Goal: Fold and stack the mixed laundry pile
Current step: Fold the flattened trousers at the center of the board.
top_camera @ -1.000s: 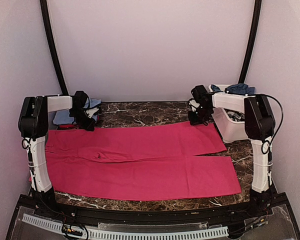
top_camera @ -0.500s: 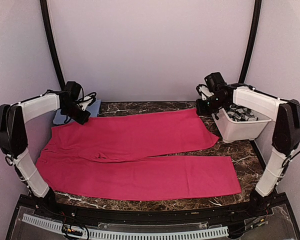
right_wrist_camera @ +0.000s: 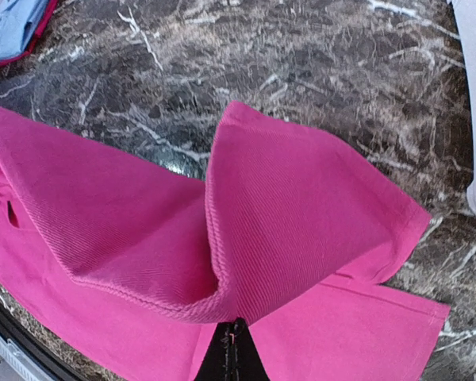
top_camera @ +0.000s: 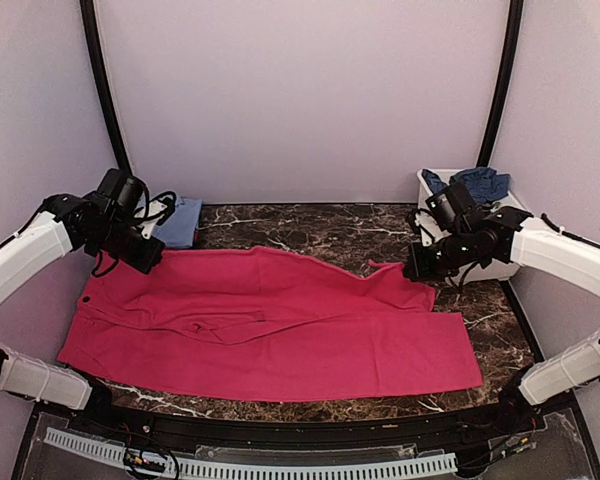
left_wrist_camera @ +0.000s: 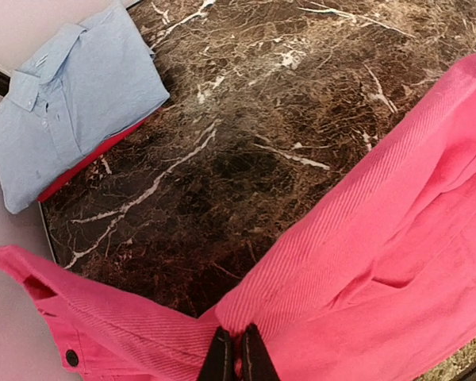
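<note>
Pink pants (top_camera: 280,345) look soft and floppy; left end effector (left_wrist_camera: 236,359) pinches the long side edge, right end effector (right_wrist_camera: 233,349) pinches the side edge of a leg.

I can read no writing anywhere in my views: no label, brand, number or sign shows on the pink garment (top_camera: 280,330), on the folded light blue shirt (left_wrist_camera: 71,103), or on the marble bench (left_wrist_camera: 285,103).
</note>
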Action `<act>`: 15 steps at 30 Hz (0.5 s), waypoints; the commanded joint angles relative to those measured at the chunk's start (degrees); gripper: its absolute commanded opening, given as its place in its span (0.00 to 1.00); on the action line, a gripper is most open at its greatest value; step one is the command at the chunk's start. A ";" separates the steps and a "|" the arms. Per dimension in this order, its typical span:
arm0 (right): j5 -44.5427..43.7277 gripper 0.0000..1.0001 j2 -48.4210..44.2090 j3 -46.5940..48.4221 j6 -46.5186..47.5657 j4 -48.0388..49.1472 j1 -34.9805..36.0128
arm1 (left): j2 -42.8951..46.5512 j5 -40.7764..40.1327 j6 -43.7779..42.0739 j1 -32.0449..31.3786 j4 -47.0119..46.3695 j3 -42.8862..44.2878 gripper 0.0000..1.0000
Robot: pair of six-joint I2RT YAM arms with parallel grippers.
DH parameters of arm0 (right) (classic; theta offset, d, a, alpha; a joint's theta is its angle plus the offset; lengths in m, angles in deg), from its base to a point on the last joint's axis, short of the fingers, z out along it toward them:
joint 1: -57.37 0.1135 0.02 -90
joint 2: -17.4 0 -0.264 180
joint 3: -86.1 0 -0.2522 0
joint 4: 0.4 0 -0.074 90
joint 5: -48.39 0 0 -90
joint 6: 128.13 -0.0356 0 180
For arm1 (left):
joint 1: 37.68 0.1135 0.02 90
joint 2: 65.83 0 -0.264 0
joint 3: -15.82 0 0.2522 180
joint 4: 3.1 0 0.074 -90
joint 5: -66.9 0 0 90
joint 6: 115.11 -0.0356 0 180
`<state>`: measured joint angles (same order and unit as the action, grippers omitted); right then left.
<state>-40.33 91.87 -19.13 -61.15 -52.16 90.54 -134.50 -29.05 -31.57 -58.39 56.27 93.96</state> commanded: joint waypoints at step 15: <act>-0.24 0.08 -9.20 -11.02 -12.23 -9.75 7.70 | -6.73 -2.71 -4.54 -21.78 31.12 -0.38 0.00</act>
<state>-41.38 81.27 -29.03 -72.89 -61.38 97.54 -142.54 -36.11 -32.82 -79.96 80.57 97.65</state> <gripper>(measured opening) 0.003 0.022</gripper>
